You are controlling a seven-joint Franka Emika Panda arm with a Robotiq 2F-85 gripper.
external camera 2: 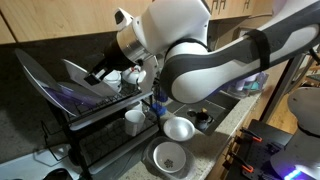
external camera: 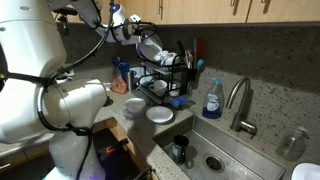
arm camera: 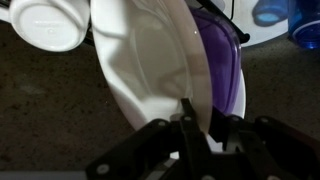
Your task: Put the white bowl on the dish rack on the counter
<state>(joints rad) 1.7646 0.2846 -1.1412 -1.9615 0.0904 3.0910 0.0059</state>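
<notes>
One round white bowl (external camera: 151, 47), seemingly ceramic, hangs in an exterior view at eleven o'clock of the black wire two-tier dish rack (external camera: 170, 78), above its upper tier, pinched by the end effector (external camera: 142, 37). The speckled grey-brown stone countertop (external camera: 142, 127) lies below, with a shallow white dish (external camera: 160, 114) at the rack's seven o'clock.

In an exterior view the rack (external camera 2: 62, 125) stands at eight o'clock of the arm, whose bulk hides only a small part of the bowl.

In the wrist view the bowl stands on edge against a purple plate (arm camera: 225, 70), with the end effector's fingers (arm camera: 187, 120) closed narrowly over its rim at six o'clock.

I judge it stiff, glazed, slippery, breakable and fairly light. A firm rim pinch suits it, with a gentle set-down.
</notes>
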